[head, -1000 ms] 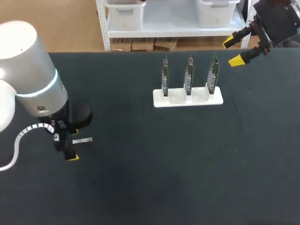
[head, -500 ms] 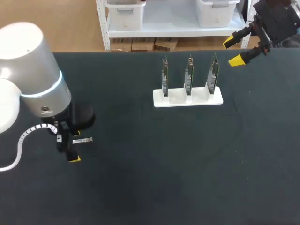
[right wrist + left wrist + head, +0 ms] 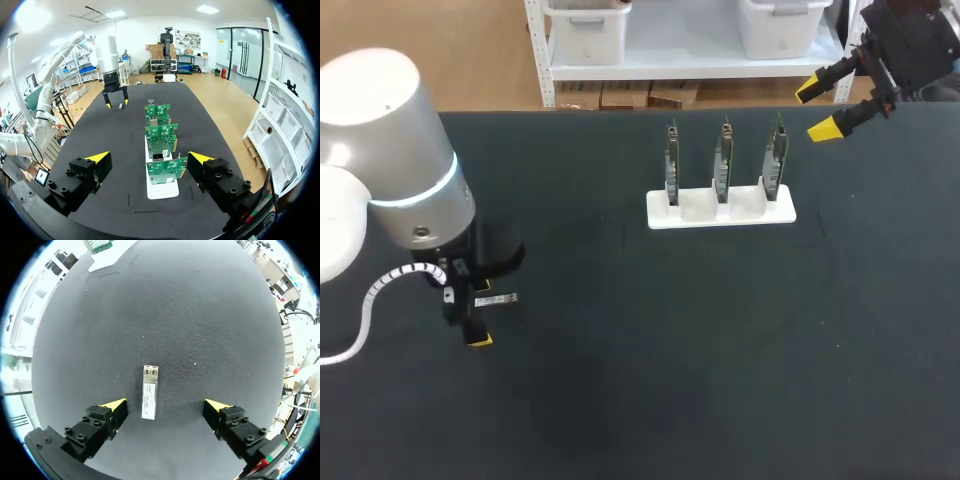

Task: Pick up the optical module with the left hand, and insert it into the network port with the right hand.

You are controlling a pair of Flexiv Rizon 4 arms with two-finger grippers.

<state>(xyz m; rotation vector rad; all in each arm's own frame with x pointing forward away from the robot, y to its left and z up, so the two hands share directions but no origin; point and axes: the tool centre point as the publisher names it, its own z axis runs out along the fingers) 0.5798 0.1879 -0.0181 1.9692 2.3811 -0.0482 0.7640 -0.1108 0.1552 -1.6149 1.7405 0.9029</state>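
The left hand (image 3: 477,311) hangs low over the near left part of the dark tabletop (image 3: 670,350), with its two yellow-tipped fingers spread wide. The optical module (image 3: 496,299) lies flat on the tabletop in the gap between them. In the left wrist view it is a slim silver piece with neither finger touching it, and it sits nearer one fingertip than the other. Its long side runs along the direction the fingers point, and its squared metal end faces away from the hand.

Well apart from it, toward the far middle of the tabletop, stands a white holder (image 3: 720,214) with three green circuit boards (image 3: 723,160) upright in its slots, side by side and parallel. The network port cannot be made out from above. In the right wrist view a small metal fitting shows on the nearest board, but it is too small to say more.

The right hand (image 3: 816,110) is raised near the far right corner of the tabletop, just beyond the holder's right end. Its fingers are also spread, with nothing between them. From its wrist the three boards line up one behind another straight ahead, and the left arm (image 3: 107,55) shows far beyond them.
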